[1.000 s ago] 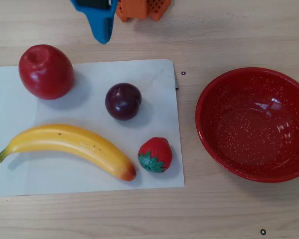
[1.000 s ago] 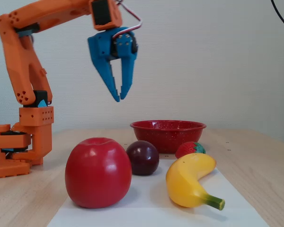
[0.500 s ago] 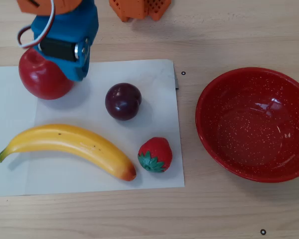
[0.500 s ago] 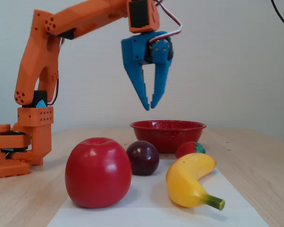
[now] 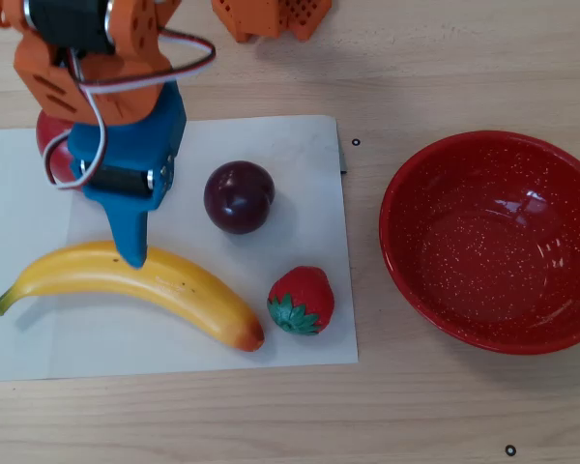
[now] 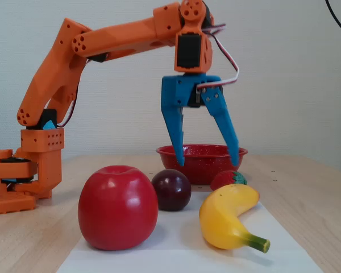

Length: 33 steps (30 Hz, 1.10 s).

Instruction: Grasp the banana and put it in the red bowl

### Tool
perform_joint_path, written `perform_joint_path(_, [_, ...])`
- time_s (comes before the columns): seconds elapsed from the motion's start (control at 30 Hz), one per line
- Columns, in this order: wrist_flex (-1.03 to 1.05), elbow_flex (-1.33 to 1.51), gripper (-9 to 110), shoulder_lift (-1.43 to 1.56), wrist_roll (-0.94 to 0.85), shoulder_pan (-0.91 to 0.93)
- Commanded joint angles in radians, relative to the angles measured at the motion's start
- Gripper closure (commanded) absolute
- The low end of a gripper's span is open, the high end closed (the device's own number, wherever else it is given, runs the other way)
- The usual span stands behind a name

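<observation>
Overhead view shows one of everything: one banana (image 5: pixel 135 285), one red apple (image 5: pixel 50 145), one dark plum (image 5: pixel 239 196), one strawberry (image 5: pixel 302 300), and one red bowl (image 5: pixel 493 242) with white speckles. All four fruits sit on a single white paper sheet (image 5: pixel 300 155) on the wooden bench (image 5: pixel 416 68); the bowl is off to the right on bare wood, well apart from the banana.

The banana lies on the lower part of the sheet, long axis running roughly left to right in the overhead view, bowed upward in the middle. Green stem tip points to the lower left, orange-brown end to the lower right, just beside the strawberry but not touching it as far as I can see.

The jaws (image 6: pixel 208 164) are spread wide and holding nothing. In the fixed view they hang above the fruit, tips down, with the bowl (image 6: pixel 202 153) behind them.

From overhead the arm (image 5: pixel 97 68) covers most of the apple, and only one blue finger (image 5: pixel 130 237) is visible, its tip over the banana's upper edge. Can't tell if it's touching. In the fixed view the banana (image 6: pixel 230 219) is foreshortened, stem toward the camera, and the strawberry (image 6: pixel 227 178) is partly hidden behind it.
</observation>
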Motion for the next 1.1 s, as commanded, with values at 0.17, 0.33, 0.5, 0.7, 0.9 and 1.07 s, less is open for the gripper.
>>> perform_joint_path(0.17, [-0.015,-0.051,45,0.031,0.025,-0.034])
perform_joint_path(0.33, [-0.078,-0.012,36,0.002,0.054,-0.046])
perform_joint_path(0.5, [-0.147,0.025,34,-0.028,0.072,-0.051])
perform_joint_path(0.7, [-0.209,0.054,34,-0.072,0.078,-0.051])
perform_joint_path(0.9, [-0.264,0.064,34,-0.118,0.077,-0.040])
perform_joint_path(1.07, [-0.287,0.055,34,-0.155,0.075,-0.034])
